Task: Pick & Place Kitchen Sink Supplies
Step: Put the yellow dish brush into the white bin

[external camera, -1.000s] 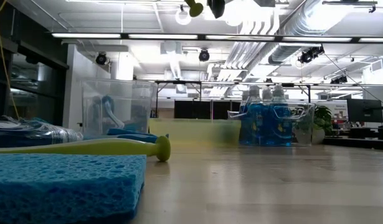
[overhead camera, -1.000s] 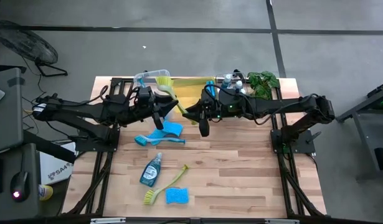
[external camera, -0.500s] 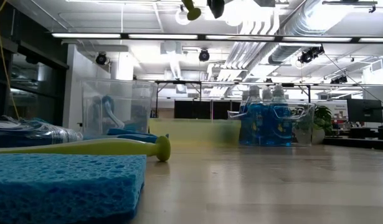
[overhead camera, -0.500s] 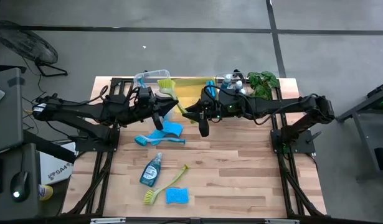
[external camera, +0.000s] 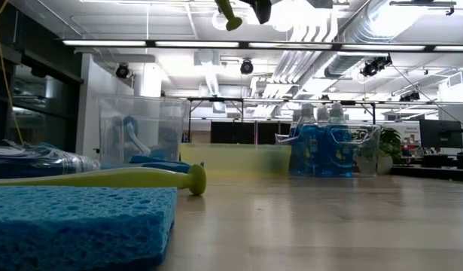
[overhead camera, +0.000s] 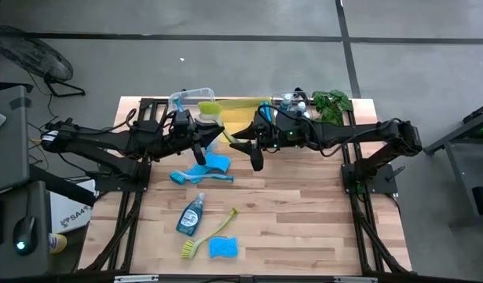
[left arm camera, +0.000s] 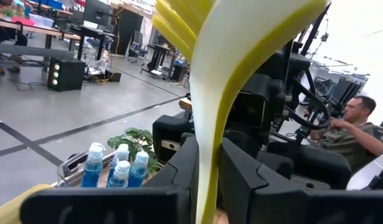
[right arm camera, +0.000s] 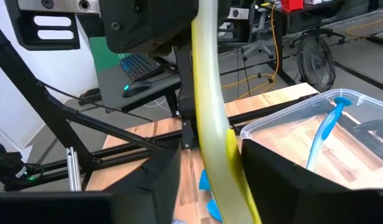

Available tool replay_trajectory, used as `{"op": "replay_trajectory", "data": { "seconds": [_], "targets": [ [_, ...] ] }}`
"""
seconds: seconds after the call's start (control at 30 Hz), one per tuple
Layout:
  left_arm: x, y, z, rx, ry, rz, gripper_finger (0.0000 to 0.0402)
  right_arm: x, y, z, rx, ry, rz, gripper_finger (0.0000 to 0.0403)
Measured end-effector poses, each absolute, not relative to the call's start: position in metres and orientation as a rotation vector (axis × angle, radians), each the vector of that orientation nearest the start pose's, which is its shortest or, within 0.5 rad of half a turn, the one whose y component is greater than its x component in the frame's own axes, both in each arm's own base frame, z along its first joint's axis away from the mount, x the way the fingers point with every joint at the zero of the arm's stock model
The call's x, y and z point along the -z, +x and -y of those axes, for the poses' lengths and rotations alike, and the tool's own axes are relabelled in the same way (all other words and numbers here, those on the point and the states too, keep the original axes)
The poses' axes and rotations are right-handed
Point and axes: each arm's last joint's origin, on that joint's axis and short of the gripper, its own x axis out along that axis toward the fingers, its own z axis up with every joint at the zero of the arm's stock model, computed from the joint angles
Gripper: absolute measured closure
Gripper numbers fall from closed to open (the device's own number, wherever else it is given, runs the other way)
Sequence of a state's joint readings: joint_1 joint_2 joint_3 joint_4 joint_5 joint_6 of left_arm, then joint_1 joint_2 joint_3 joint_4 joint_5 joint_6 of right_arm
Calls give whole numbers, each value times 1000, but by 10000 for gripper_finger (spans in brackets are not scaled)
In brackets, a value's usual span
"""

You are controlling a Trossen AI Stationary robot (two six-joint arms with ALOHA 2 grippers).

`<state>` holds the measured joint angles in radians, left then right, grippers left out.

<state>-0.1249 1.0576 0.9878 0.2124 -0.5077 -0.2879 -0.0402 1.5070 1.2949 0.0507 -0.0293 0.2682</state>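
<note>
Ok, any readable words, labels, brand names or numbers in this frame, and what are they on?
None can be read.
Soap bottle lying on the table: its label is too small to read.
Bottles in the clear bin: no print can be made out.
Yellow-green brush in the left gripper: plain, no marking.

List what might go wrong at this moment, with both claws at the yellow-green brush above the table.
1. The left claw is shut on the yellow-green brush, while the right claw stands open around its handle. One narrow grip on a long brush may let it swing or slip.
2. If it drops, it could land on the blue sponge on the table, not in the clear bin.
3. Both arms are crowded near the soap bottles; a careless move might clip them.
</note>
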Motion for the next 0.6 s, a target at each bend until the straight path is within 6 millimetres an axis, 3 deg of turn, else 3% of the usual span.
{"op": "replay_trajectory", "data": {
  "seconds": [0.27, 0.6],
  "targets": [
    [-391, 229, 14, -387, -306, 192, 359, -366, 349, 13, 21, 268, -109, 180],
    [-398, 210, 10, -460, -275, 201, 358, -388, 330, 13, 49, 218, -35, 175]
  ]
}}
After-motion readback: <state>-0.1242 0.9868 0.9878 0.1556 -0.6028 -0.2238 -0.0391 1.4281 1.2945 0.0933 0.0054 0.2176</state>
